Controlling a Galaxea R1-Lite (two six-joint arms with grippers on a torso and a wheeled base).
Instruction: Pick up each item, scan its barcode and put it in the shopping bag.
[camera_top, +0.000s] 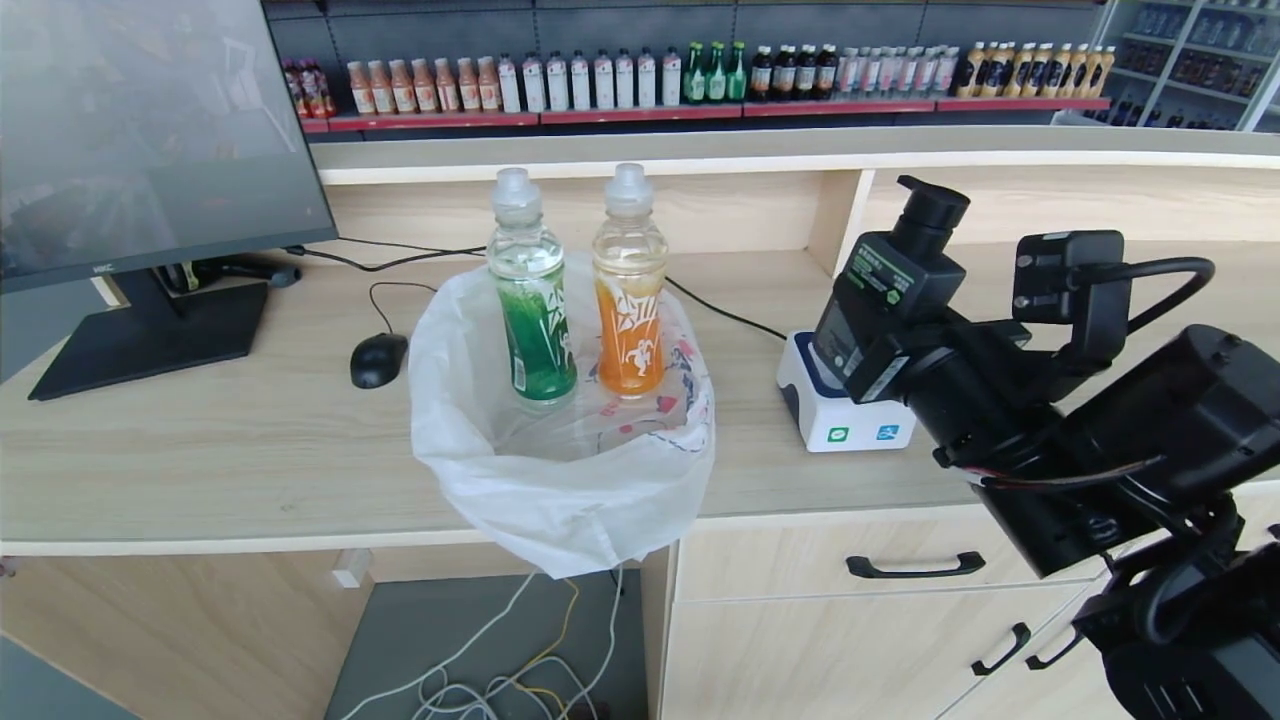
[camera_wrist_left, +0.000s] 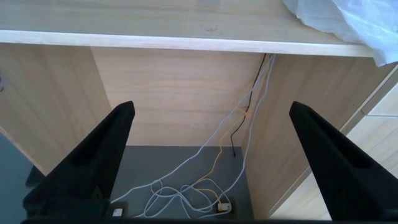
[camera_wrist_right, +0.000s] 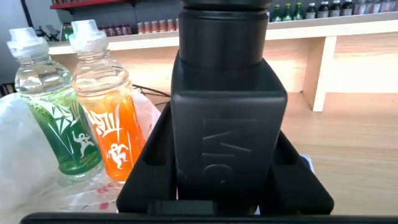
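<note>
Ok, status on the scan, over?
Left gripper open, low, below counter level. Right gripper shut on black bottle by the scanner. Green bottle and orange bottle upright at shopping bag mouth.

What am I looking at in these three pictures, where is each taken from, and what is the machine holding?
It is a two-armed robot at a shop counter. The wide picture comes from a camera on its head; the other two from cameras on its wrists. On the counter are a monitor, a mouse, a small white box, probably the scanner, and a white shopping bag with a green bottle and an orange bottle standing upright in its open mouth. The right arm's jaws are shut on a black bottle, held near the white box; the right wrist picture shows that bottle close up. The left arm's jaws are spread wide and empty, below the counter's edge, facing loose cables.
</note>
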